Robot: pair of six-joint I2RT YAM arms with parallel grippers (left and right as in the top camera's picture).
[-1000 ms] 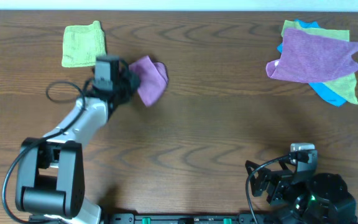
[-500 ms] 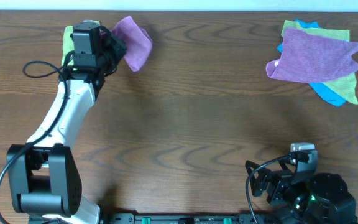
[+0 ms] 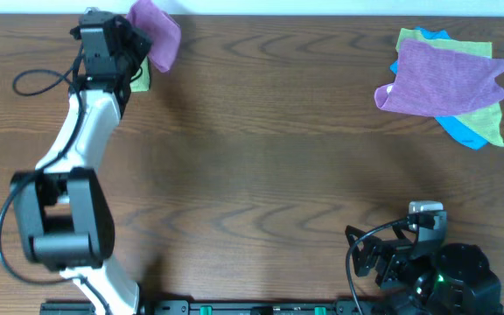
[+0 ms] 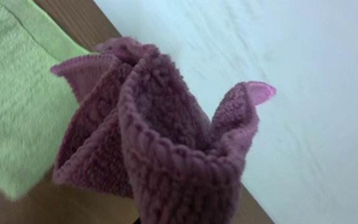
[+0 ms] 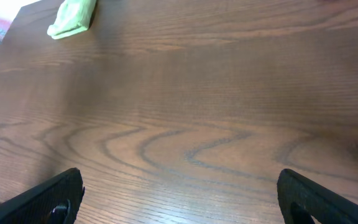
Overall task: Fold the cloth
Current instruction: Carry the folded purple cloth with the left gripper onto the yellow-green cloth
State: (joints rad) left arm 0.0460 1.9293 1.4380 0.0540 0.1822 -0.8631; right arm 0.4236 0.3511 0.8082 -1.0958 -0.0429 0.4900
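The cloth [image 4: 166, 143] is matt, nubbly purple terry; the green cloth [image 4: 11, 106] beside it looks finer-napped. The surface [image 5: 229, 93] is smooth grained wood, faintly glossy.

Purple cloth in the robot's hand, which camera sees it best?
The left wrist view. There the cloth fills the middle of the picture, bunched up, with its fuzzy loops plain. The overhead view shows it small at the table's far edge, held by the left gripper by a green cloth. The right wrist view shows none of it.
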